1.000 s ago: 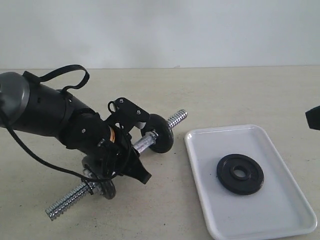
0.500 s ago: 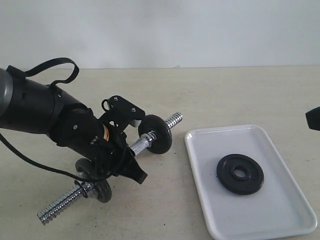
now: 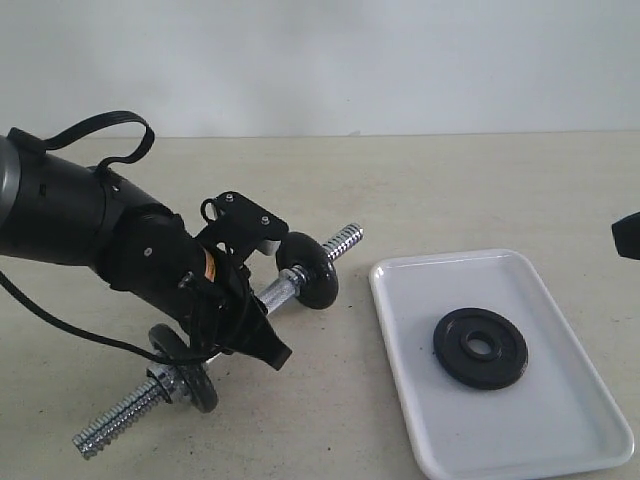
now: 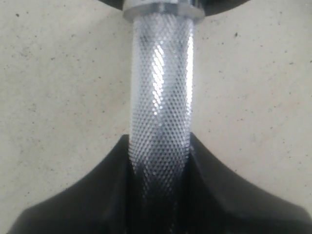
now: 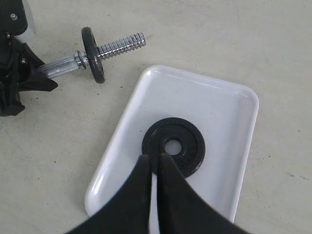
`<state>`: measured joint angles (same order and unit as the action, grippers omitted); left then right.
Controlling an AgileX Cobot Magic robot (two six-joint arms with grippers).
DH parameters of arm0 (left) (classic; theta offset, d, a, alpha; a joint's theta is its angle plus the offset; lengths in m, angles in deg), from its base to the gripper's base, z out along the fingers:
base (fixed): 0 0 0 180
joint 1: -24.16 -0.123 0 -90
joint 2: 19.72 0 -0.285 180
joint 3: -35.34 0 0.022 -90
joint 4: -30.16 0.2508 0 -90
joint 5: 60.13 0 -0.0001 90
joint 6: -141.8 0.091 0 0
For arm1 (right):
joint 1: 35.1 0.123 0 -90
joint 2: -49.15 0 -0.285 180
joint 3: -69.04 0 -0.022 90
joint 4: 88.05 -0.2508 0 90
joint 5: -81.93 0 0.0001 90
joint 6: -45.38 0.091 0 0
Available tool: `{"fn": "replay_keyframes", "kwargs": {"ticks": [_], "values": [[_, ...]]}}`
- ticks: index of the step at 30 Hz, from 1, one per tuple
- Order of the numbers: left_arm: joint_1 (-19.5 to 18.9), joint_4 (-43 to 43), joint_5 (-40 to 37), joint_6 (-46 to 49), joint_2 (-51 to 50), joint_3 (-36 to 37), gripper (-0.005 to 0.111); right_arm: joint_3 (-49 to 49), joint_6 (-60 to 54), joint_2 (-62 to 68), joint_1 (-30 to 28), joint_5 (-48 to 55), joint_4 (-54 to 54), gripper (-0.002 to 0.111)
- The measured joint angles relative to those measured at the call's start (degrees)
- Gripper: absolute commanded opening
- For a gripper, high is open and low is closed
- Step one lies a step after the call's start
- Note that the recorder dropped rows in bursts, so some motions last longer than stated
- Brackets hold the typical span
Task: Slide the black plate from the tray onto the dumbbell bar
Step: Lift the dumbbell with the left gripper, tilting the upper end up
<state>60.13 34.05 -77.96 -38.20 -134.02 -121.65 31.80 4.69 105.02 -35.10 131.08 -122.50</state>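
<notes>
Small round black iron plate [image 3: 481,347] lay flat, central on glossy white rectangular tray [image 3: 560,440]: likely heavy, rigid; pinch rim-to-hole. Left hand [image 3: 250,330] clamped chrome dumbbell bar [image 3: 283,288]; right hand [image 5: 155,158] closed, empty.

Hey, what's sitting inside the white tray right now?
One black plate lies flat near the middle of the tray; white shows through its centre hole. The tray floor directly beneath the plate is covered.

Robot laboratory test station: bare, speckled beige desk [image 3: 480,190] set against a plain white wall [image 3: 400,60], with a black, cable-fed robot arm [image 3: 70,215] over it.
</notes>
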Motion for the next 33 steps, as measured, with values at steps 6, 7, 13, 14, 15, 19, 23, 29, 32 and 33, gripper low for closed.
{"fn": "replay_keyframes", "kwargs": {"ticks": [6, 7, 13, 14, 15, 19, 23, 29, 32, 33], "values": [[0.00, 0.00, 0.23, 0.00, 0.00, 0.00, 0.005, 0.00, 0.00, 0.00, 0.00, 0.00, 0.00, 0.000], [0.00, 0.00, 0.32, 0.00, 0.00, 0.00, 0.007, 0.00, 0.00, 0.00, 0.00, 0.00, 0.00, 0.000], [0.00, 0.00, 2.31, 0.00, 0.17, 0.00, 0.044, 0.00, 0.00, 0.00, 0.00, 0.00, 0.00, 0.000], [0.00, 0.00, 4.31, 0.00, 0.95, -0.45, 0.050, 0.00, 0.00, 0.00, 0.00, 0.00, 0.00, 0.000], [0.00, 0.00, 6.35, 0.00, 1.64, -1.10, 0.054, 0.00, 0.00, 0.00, 0.00, 0.00, 0.00, 0.000], [0.00, 0.00, 11.61, 0.00, 3.13, -1.96, 0.054, 0.00, 0.00, 0.00, 0.00, 0.00, 0.00, 0.000], [0.00, 0.00, 10.52, 0.00, 3.03, -1.96, 0.053, 0.00, 0.00, 0.00, 0.00, 0.00, 0.00, 0.000], [0.00, 0.00, 7.93, 0.00, 3.03, -1.96, 0.053, 0.00, 0.00, 0.00, 0.00, 0.00, 0.00, 0.000], [0.00, 0.00, 6.30, 0.00, 2.88, -1.96, 0.053, 0.00, 0.00, 0.00, 0.00, 0.00, 0.00, 0.000], [0.00, 0.13, 6.03, 0.00, 2.61, -1.96, 0.053, 0.00, 0.00, 0.00, 0.00, 0.00, 0.00, 0.000]]}}
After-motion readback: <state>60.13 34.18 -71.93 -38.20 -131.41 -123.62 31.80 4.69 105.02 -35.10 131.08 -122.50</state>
